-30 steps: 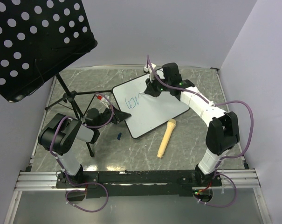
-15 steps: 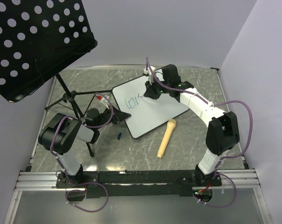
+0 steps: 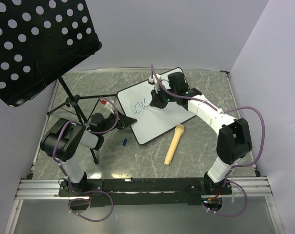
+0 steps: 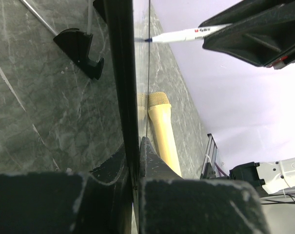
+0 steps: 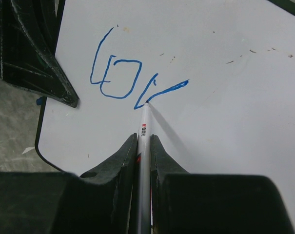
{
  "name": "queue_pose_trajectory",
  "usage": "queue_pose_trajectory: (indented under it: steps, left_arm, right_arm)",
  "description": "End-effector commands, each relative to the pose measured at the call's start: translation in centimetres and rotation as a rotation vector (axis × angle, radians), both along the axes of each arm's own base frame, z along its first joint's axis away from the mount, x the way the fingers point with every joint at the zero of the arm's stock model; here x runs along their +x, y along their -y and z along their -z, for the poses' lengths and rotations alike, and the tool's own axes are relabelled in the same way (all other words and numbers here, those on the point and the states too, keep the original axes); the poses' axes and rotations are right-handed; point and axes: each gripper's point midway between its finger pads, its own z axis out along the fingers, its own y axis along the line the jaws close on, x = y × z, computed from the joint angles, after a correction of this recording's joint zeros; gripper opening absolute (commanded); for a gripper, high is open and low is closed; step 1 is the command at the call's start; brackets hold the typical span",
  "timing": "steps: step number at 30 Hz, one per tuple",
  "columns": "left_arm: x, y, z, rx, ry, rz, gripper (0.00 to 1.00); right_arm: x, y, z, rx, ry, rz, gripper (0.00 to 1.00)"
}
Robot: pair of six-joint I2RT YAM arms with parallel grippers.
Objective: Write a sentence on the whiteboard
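The whiteboard (image 3: pixel 159 117) lies near the middle of the grey marble bench (image 3: pixel 196 151), turned diagonally, with one corner toward 7 o'clock in the top view. The left end effector (image 3: pixel 119 123) is at the board's 9 o'clock side. In the left wrist view its jaws are closed tight on the thin black rim of the board (image 4: pixel 125 73), which runs straight up between the fingers (image 4: pixel 113 165). The right end effector (image 3: pixel 159 99) hangs over the 11 o'clock part of the board, and its jaws are closed on a white marker (image 5: pixel 144 136) that points down to the surface. The marker's tip touches the board at the lower end of the newest blue stroke. Of the sentence (image 5: pixel 123 78) only a few blue marks are there: a tall "l", a round "o", and two slanted strokes that meet at the bottom like a "v". They stand in the board's 10 o'clock area, and the remaining white surface is unwritten. A beige microphone (image 3: pixel 173 144) lies on the bench just beside the board's 5 o'clock edge. In the left wrist view its head (image 4: pixel 159 100) is close behind the rim. A small blue cap (image 3: pixel 124 142) lies on the bench at 7 o'clock from the board, apart from it. A black music stand with round holes (image 3: pixel 35 44) rises at 10 o'clock in the top view, and its tripod leg (image 3: pixel 81 122) comes down near the left arm.
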Motion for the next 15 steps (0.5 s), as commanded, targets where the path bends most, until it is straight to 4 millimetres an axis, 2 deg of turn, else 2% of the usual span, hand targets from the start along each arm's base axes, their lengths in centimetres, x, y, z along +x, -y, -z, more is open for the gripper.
queue_pose_trajectory:
  steps: [1, 5, 8, 10, 13, 15]
  left_arm:
    - [-0.1, 0.9, -4.9, -0.033, 0.277, 0.061, 0.01]
    - [-0.1, 1.0, -4.9, -0.033, 0.274, 0.061, 0.01]
    - [0.0, 1.0, -4.9, -0.036, 0.273, 0.060, 0.01]
    - [-0.1, 1.0, -4.8, -0.035, 0.271, 0.062, 0.01]
    - [-0.2, 0.9, -4.6, -0.031, 0.269, 0.058, 0.01]
    - [-0.3, 0.9, -4.7, -0.033, 0.270, 0.060, 0.01]
  right_arm:
    - [-1.4, 0.0, -0.4, -0.007, 0.013, -0.019, 0.00]
    - [-1.9, 0.1, -0.1, -0.007, 0.004, -0.027, 0.00]
    - [-1.8, 0.0, -0.5, 0.001, 0.011, -0.026, 0.00]
    - [-1.8, -0.2, -1.5, 0.017, 0.029, -0.028, 0.00]
    - [-1.2, 0.2, -4.4, 0.069, 0.081, -0.014, 0.00]
    - [-0.8, 0.8, -5.5, 0.088, 0.092, 0.003, 0.00]
